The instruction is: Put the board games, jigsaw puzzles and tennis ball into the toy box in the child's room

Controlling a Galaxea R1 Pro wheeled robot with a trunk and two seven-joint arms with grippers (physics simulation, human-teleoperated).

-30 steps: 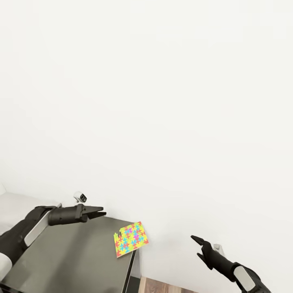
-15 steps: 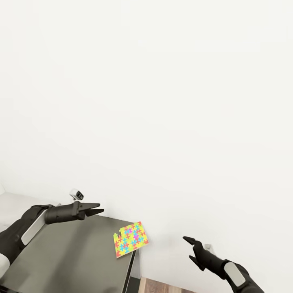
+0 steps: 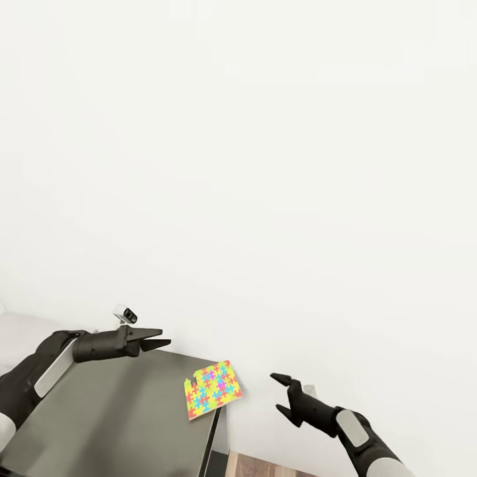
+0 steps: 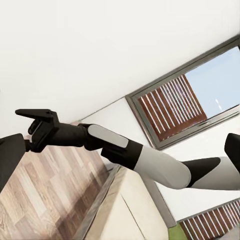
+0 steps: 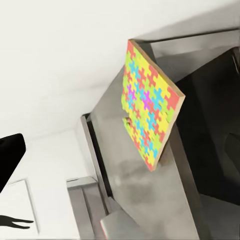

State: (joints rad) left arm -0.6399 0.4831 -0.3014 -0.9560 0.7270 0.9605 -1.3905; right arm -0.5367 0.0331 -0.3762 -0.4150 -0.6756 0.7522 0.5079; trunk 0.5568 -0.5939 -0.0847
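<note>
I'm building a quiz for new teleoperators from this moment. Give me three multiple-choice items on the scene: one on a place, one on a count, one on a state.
1. Where does the jigsaw puzzle lie?
A. at the corner of the dark grey top, partly over its edge
B. on the wood floor
C. in the right gripper

2. How many jigsaw puzzles show in the head view?
A. three
B. two
C. one

3. How do the right gripper's jaws stand?
A. shut on the puzzle
B. open, holding nothing
C. shut and empty

Key: 1 A, the jigsaw puzzle overhangs the dark grey top. 2 C, a single patterned square shows. 3 B, the right gripper has spread fingers beside the puzzle.
</note>
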